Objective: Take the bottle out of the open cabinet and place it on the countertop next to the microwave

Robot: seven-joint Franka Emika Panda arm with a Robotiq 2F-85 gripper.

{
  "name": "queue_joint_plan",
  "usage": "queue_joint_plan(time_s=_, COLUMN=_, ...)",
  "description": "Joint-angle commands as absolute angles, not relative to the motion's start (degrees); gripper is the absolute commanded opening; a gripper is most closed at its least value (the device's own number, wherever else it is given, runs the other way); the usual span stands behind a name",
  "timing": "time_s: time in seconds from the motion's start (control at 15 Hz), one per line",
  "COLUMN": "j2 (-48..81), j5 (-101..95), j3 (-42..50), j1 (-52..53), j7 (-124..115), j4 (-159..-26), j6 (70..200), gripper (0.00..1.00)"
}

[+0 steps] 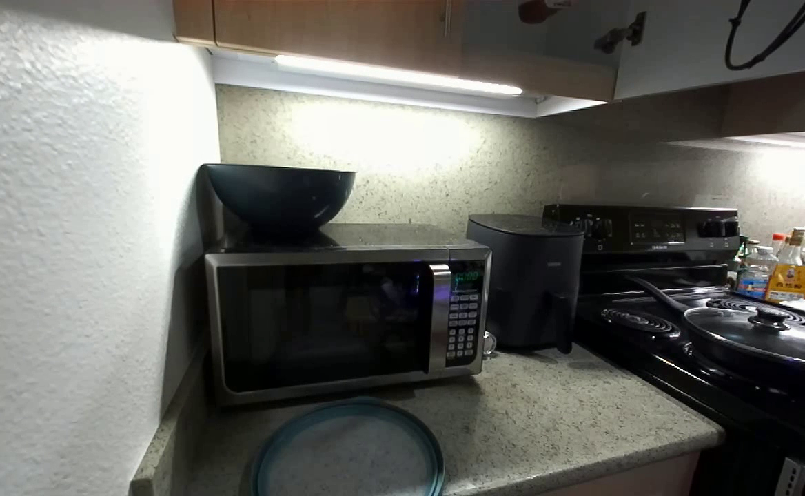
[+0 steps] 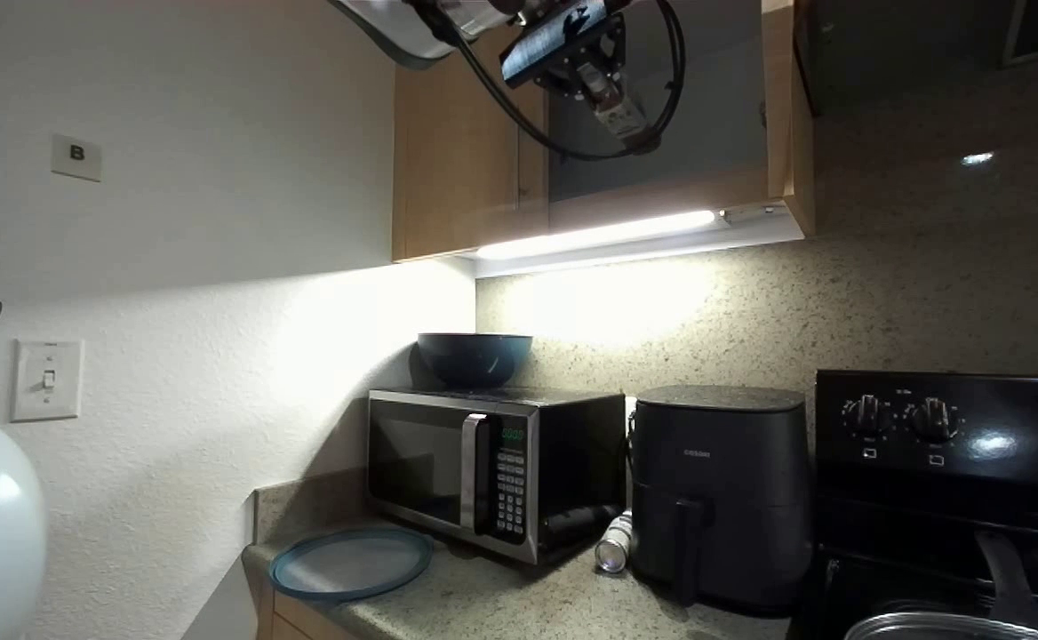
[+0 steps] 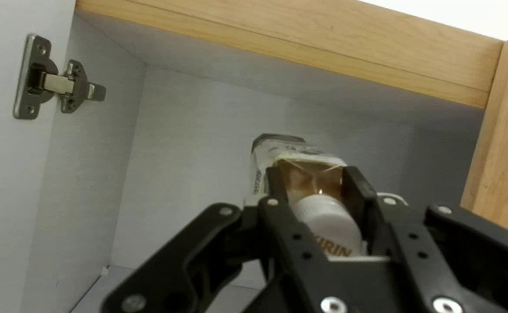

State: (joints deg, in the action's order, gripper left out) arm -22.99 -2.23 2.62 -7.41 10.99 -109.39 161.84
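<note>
Brown below its white cap (image 3: 327,219), the bottle (image 3: 304,163) can be expected to be stiff, moderately heavy and slightly slippery; it is best held snugly just under the cap, so that swinging is checked. It is grasped there by the gripper (image 3: 313,177), a finger (image 3: 359,187) pressed to each side, and held tilted, base pointing away, at the open cabinet (image 3: 188,174). Whether its base is fully outside cannot be told for certain.

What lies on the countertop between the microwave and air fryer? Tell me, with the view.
A pale cylinder lies on its side between the microwave and the air fryer; an exterior view shows it. Its exact kind is unclear.
</note>
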Motion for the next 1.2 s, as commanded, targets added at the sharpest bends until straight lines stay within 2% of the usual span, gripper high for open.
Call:
queue_joint_plan(time_s=0.0, j2=-27.82, j5=-1.91, j3=4.15, j1=-3.12, j7=11.83, j4=-114.89, j6=161.30, gripper=0.12)
queue_joint_plan(time_s=0.13, j2=-31.68, j5=-0.65, j3=4.80, j1=-0.66, j7=11.66, j4=-119.52, j6=161.02, gripper=0.08)
queue_joint_plan(time_s=0.2, j2=-33.29, j5=-0.88, j3=4.55, j1=-0.64, j7=10.50, j4=-121.39, j6=161.26, gripper=0.11)
queue_joint_plan(time_s=0.4, j2=-38.20, j5=-0.79, j3=4.58, j1=-0.49, j7=8.09, j4=-126.63, j6=162.02, gripper=0.11)
queue_joint_plan(time_s=0.73, j2=-43.49, j5=-0.06, j3=5.61, j1=0.71, j7=6.24, j4=-131.94, j6=161.20, gripper=0.00)
queue_joint_plan(time_s=0.93, j2=-44.61, j5=-0.02, j3=6.25, j1=1.13, j7=5.94, j4=-133.28, j6=160.35, gripper=0.05)
queue_joint_plan(time_s=1.0, j2=-44.66, j5=-0.16, j3=6.25, j1=0.97, j7=5.87, j4=-133.28, j6=159.33, gripper=0.30)
queue_joint_plan(time_s=1.07, j2=-43.36, j5=-1.02, j3=5.94, j1=0.34, j7=6.23, j4=-132.15, j6=160.82, gripper=0.06)
queue_joint_plan(time_s=1.13, j2=-43.57, j5=-1.00, j3=6.02, j1=0.33, j7=6.25, j4=-132.37, j6=160.24, gripper=0.11)
